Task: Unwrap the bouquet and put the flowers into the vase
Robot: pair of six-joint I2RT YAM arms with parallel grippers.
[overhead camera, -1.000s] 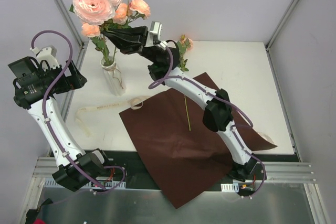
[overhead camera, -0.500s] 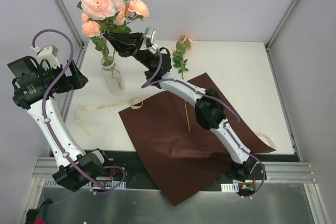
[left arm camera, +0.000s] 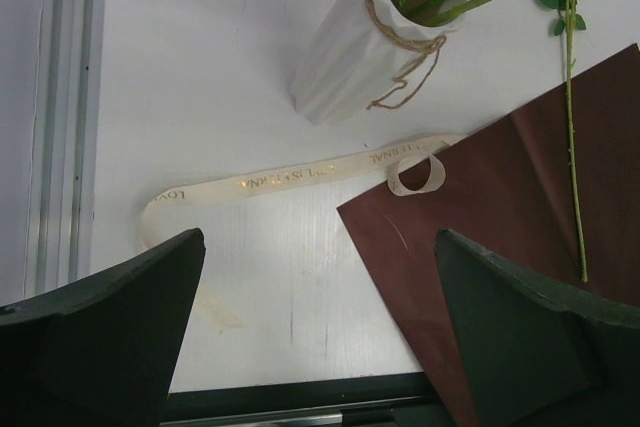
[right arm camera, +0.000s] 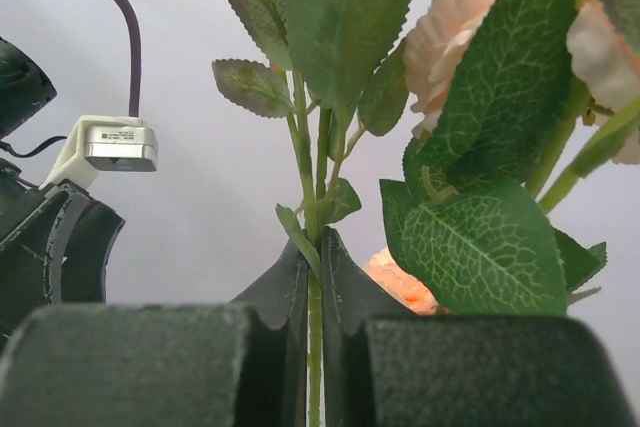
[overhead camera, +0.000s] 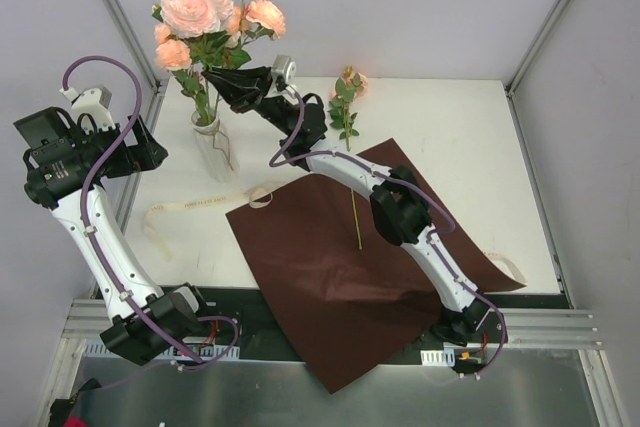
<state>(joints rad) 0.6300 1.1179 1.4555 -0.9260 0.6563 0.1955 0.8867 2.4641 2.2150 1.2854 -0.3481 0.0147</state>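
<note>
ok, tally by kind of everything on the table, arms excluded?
vase: 1
flower bunch in vase: 1
loose flower stem: 1
dark red paper sheet: 1
cream ribbon: 1
Total: 5

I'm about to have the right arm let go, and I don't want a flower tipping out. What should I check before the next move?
1. Right end effector shut on a flower stem: ok.
2. Held stem's lower end inside the vase: cannot tell; several stems enter the mouth, but which one is held is unclear.
3. Vase standing on the table: ok.
4. Left end effector open, apart from the vase: ok.
5. All flowers in the vase: not ok; a loose stem lies on the brown paper.
</note>
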